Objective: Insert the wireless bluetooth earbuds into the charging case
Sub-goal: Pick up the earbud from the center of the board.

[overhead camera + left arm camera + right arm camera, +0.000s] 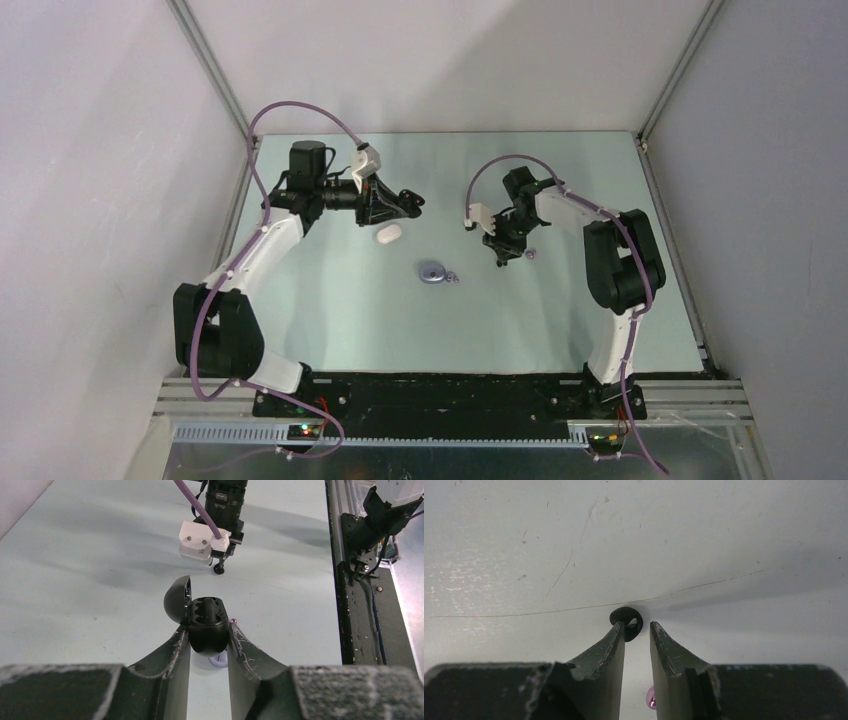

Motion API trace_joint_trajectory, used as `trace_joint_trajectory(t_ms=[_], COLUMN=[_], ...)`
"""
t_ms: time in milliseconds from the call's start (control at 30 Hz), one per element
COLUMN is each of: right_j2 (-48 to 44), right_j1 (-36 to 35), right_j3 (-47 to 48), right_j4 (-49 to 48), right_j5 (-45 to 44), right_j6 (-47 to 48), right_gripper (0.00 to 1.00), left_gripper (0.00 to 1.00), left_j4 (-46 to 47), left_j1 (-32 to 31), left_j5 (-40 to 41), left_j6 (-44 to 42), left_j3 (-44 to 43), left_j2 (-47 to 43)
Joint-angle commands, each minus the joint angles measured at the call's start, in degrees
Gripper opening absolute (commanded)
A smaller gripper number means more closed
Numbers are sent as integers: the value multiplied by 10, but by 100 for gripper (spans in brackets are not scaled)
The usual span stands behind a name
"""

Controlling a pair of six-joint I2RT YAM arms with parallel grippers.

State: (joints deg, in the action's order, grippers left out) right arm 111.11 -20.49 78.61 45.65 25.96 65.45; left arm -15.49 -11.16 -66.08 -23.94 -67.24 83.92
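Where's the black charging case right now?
The black charging case is clamped, lid open, in the left gripper, toward the far side of the table and left of its middle. The white case lies just nearer the arm bases.

The top view looks steeply down from above and behind the arm bases (280,378), covering the whole surface (330,320). Each wrist view sits close behind its own claw. The view over the left claw (209,630) also shows the right claw (218,569) at upper centre.
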Motion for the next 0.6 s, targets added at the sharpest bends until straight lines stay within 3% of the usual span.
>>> trace_joint_trajectory(t_ms=[0,567], right_j2=[8,5], right_j1=[-6,-8], right_j3=[18,17], right_j4=[9,41], right_j5=[9,16], right_j6=[8,17], right_gripper=[29,25], left_gripper=[0,0], left_j4=[16,20], left_j1=[3,3], left_j5=[1,0], left_j6=[5,4], left_j3=[3,4], left_j2=[-20,-15])
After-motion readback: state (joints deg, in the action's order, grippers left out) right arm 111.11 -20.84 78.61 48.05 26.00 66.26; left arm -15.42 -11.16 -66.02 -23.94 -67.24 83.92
